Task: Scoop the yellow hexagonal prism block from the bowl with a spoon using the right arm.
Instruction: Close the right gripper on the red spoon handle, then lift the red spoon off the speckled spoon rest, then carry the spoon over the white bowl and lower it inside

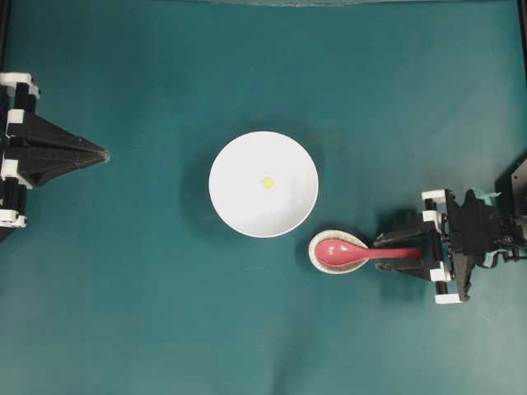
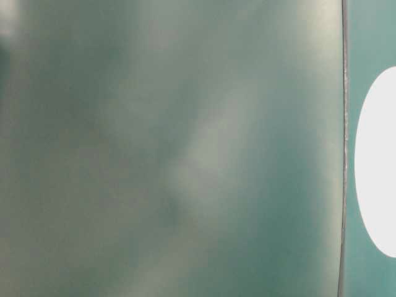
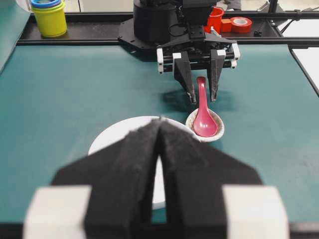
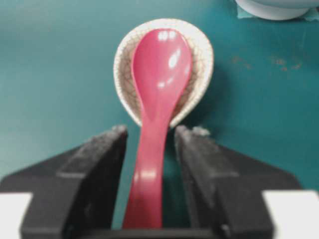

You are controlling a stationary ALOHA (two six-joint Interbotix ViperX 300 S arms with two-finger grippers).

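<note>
My right gripper [image 4: 149, 137] stood open around the spoon [image 4: 155, 107], one finger [image 4: 102, 159] on each side of the pink-red handle. A narrow gap showed on either side, so the fingers straddled the handle without gripping it. From my wrist view the handle ran straight up between them, and the oval head lay just past the fingertips, cradled in the small speckled spoon rest [image 4: 199, 82].

Overhead, the same gripper [image 1: 387, 247] pointed toward the middle of the table, with the spoon [image 1: 354, 253] stretching from it into the rest [image 1: 317, 257]. The rest sat just beside the rim of the white bowl [image 1: 247, 206], near enough that I could not tell whether they touched.

Farther out, the yellow hexagonal prism block [image 1: 268, 183] lay alone near the centre of the bowl's floor, well apart from my fingertips and beyond the spoon's head.

Farthest of all, across the green table [image 1: 148, 329], my left gripper [image 1: 100, 154] rested at the opposite edge with its fingers pressed together on nothing, its tip aimed toward the bowl [image 3: 107, 142].
</note>
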